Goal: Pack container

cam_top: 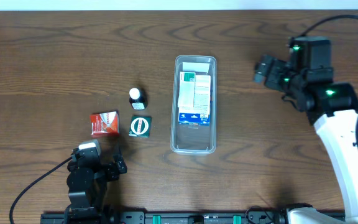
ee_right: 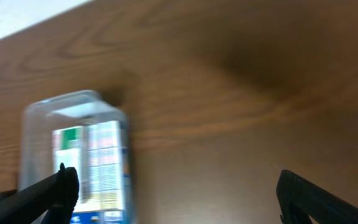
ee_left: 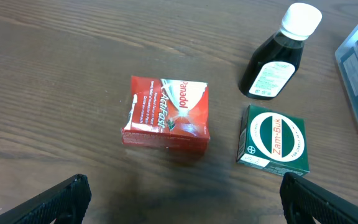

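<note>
The clear plastic container (cam_top: 194,143) lies lengthwise at the table's middle with white, green and blue boxes (cam_top: 195,98) inside; it also shows blurred in the right wrist view (ee_right: 73,155). A red Panadol box (cam_top: 104,122) (ee_left: 166,113), a green Zam-Buk box (cam_top: 140,126) (ee_left: 273,139) and a dark bottle with a white cap (cam_top: 137,98) (ee_left: 278,56) sit left of the container. My left gripper (cam_top: 118,167) (ee_left: 182,202) is open and empty, just in front of the red box. My right gripper (cam_top: 263,68) (ee_right: 176,196) is open and empty, right of the container.
The table's back edge (cam_top: 179,7) runs along the top of the overhead view. A black rail (cam_top: 185,218) lies along the front edge. Cables trail from both arms.
</note>
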Robot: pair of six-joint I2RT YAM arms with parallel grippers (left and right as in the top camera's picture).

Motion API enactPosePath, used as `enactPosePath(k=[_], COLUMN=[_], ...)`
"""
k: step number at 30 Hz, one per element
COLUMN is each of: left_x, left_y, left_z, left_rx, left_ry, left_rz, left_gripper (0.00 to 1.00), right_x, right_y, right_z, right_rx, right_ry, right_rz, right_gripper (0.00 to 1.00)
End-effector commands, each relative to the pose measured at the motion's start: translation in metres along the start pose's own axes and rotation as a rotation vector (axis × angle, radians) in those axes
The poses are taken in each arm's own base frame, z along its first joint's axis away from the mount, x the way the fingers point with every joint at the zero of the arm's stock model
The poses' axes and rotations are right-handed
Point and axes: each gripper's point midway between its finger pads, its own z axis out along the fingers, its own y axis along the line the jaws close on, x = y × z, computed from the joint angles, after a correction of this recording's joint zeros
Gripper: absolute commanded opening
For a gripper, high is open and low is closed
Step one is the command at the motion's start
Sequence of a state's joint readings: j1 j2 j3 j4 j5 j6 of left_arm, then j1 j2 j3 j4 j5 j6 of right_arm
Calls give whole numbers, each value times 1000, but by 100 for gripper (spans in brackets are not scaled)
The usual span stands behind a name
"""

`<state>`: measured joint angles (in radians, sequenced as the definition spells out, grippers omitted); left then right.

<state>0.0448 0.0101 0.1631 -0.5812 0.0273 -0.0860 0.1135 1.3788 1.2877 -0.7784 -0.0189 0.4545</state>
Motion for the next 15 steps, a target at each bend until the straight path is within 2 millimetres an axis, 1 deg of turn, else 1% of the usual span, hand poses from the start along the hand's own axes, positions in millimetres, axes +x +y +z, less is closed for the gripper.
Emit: enactPosePath(k=[1,4,9,11,12,14,15], left_x=[4,4,4,-2,-7,-3,-7], left_y=[0,0,0,-1,-5,-18,-22], left_z=[2,2,2,2,2,1,0], left_rx=[2,2,2,7,30,105,129], left_ry=[5,6,5,-19,-34,-11,-25], left_rz=[-15,-15,-15,-17,-37,-92,-101], left_gripper=[98,98,98,98,98,98,98], right_x=[1,5,7,7,7,7,7], right_y=[-16,-22,-23,-23,-23,-23,-23], right_z=[-2,-2,-2,-2,-2,-2,-2], right_rx=[45,61,64,64,64,64,64], right_ry=[17,39,46,46,46,47,47], right_rz=[16,24,23,23,23,23,23], right_gripper=[99,99,99,99,99,99,99])
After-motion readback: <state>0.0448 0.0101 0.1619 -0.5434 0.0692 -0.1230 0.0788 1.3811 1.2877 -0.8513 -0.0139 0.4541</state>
